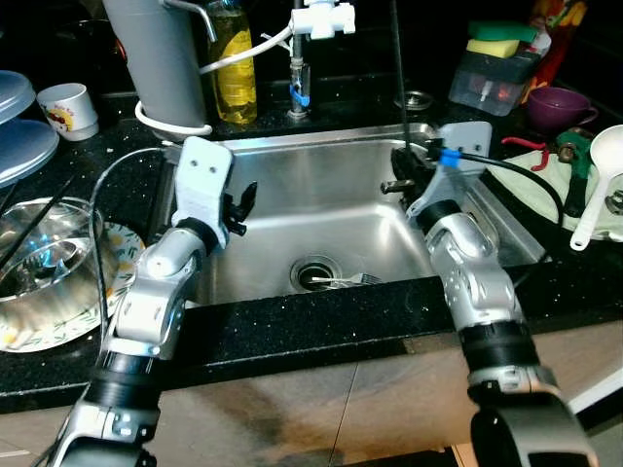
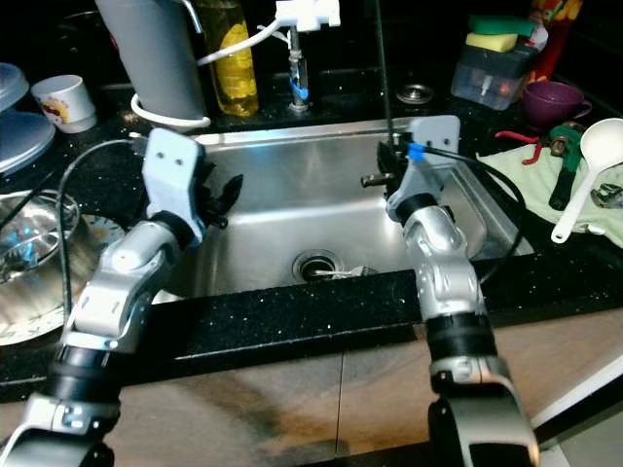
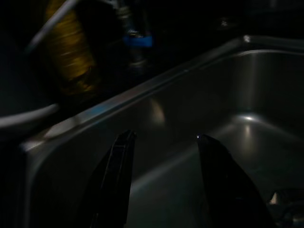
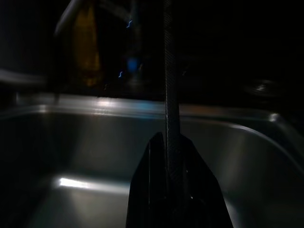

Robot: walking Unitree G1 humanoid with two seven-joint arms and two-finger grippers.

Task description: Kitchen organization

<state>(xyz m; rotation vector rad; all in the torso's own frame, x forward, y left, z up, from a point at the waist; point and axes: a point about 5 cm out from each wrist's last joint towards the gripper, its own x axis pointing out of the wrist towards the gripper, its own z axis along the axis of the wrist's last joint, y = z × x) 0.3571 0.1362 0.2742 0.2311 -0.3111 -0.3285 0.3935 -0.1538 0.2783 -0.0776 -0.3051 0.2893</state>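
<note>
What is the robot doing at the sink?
The robot is leaning over a steel kitchen sink with both arms reaching into it. Its right gripper is closed around a thin dark rod that stands upright and runs up out of the picture. Its left gripper is open and holds nothing, hanging over the left side of the basin. A fork lies on the drain at the bottom. The fork has not been lifted out yet.
</note>
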